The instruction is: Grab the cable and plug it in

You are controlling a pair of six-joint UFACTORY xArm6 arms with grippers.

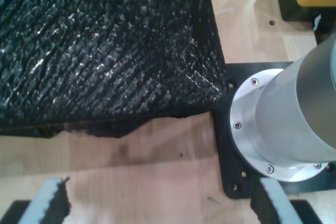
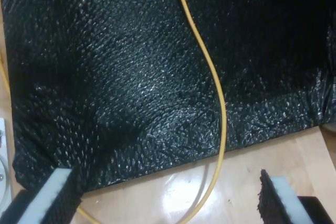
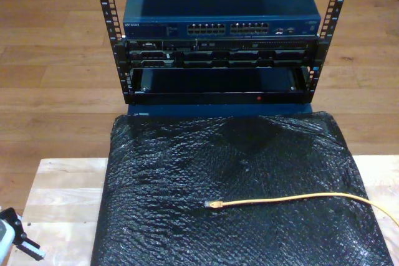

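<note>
Cable (image 2: 215,85): runs lengthwise across black bubble-wrap mat (image 2: 105,77), passing between my second gripper (image 2: 168,195) pads, spread wide, empty.

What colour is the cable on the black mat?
Yellow-orange cable, clearest in the exterior view.

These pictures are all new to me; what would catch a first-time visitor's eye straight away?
Probably the yellow-orange cable, a bright line across the black bubble-wrap sheet that covers the wooden table, running off toward the exterior view's right. Its small plug lies near the sheet's middle. Behind the table stands a rack with a blue network switch on top, its row of ports facing the camera.
</note>
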